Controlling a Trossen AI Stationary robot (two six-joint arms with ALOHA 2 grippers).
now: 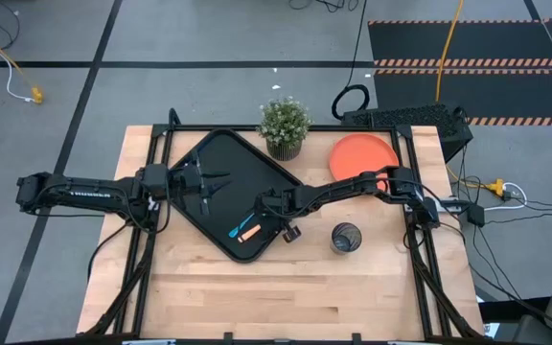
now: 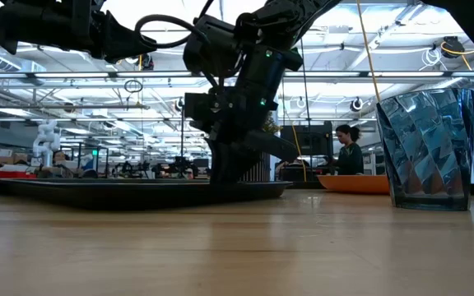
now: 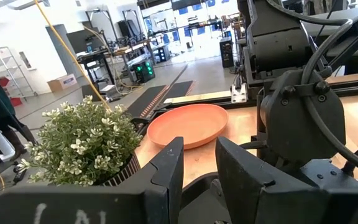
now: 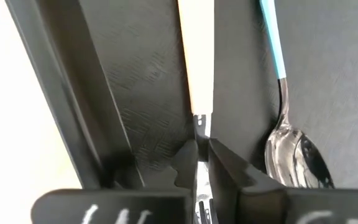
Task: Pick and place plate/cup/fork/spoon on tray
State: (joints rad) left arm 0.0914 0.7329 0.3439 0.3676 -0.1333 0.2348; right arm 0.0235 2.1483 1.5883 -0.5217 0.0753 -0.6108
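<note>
Farther from the overhead camera, the right gripper (image 1: 259, 213) is reaching onto the tray (image 1: 220, 159), where the fork (image 1: 250, 232) and spoon (image 1: 239, 228) are lying side by side; the left gripper (image 1: 205, 183) is hovering over the tray's other half, while the plate (image 1: 363, 156) and cup (image 1: 346, 238) are sitting on the table (image 1: 257, 297). Seen low, the cup (image 2: 427, 148) is standing empty beside the tray (image 2: 138, 191). Past the left fingers (image 3: 169, 168), standing narrowly parted with nothing between, a plant (image 3: 79, 143) and the empty plate (image 3: 188, 124) are showing. Right fingers (image 4: 188, 163) are pinching the fork (image 4: 196, 62) at its neck, spoon (image 4: 288, 134) alongside.
</note>
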